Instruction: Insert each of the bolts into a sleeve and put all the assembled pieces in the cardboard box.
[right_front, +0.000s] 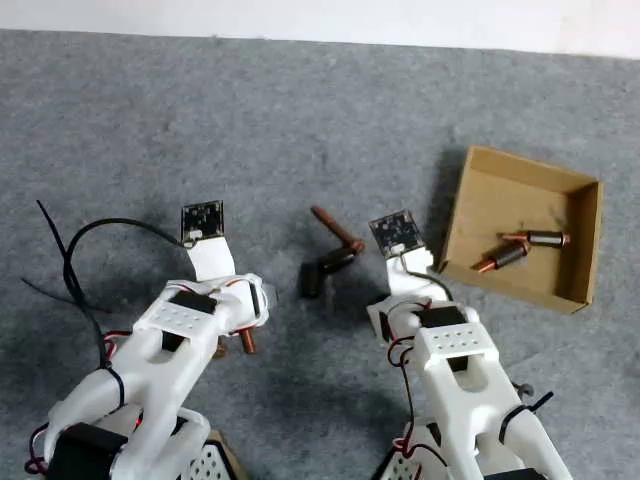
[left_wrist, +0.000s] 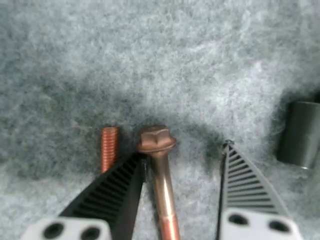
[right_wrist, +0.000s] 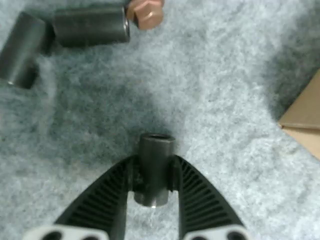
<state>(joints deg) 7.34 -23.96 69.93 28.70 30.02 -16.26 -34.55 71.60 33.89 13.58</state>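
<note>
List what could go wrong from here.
The left gripper stands open over one bolt, which lies close against one jaw; closing may roll or skew it.
A second bolt lies just outside that jaw and could get knocked.
The right gripper holds a sleeve whose end juts past the jaws; pushing a bolt in might tilt it.

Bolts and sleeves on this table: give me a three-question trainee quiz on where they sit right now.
1. Multiple choice: how many assembled pieces lie in the cardboard box? A none, B two, C five.
2. Fill the blank: the right gripper is shut on a ____.
3. True or false: a bolt lies between the open fingers of the left gripper.
Key: 1 B. 2 sleeve. 3 true.
</note>
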